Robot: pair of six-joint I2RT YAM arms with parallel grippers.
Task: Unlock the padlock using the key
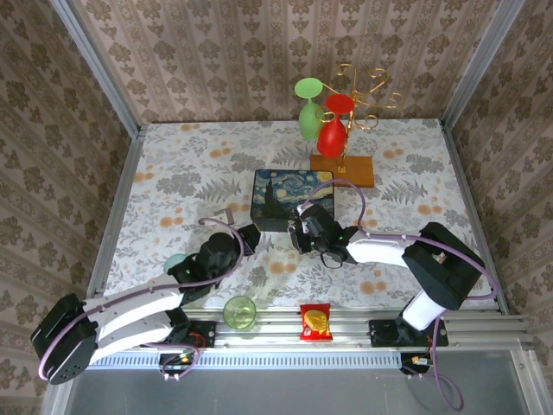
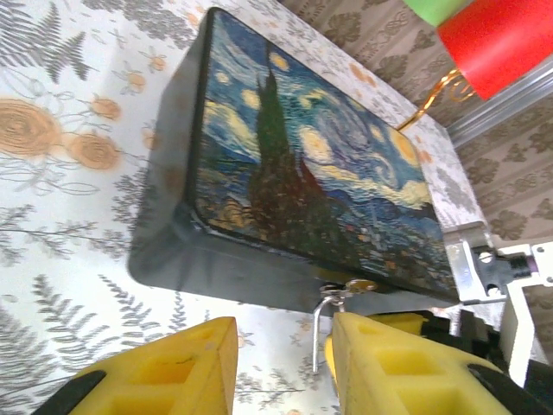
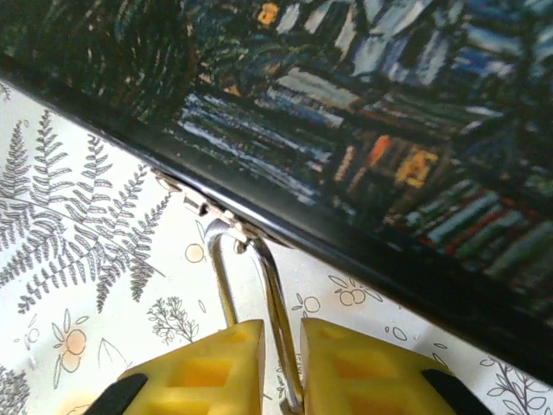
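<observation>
padlock (image 3: 270,303) body hidden, shackle alone visible — pinched between right fingers (image 3: 216,372)

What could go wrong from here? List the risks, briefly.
1. The right gripper pinches the padlock by its thin shackle, hooked through the latch of the painted box; pulling may drag the box or slip off.
2. The left gripper is open well clear of it; moving in may knock it askew.

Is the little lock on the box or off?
On: the padlock's shackle hooks through the box's latch and runs between the right gripper's fingers.
</observation>
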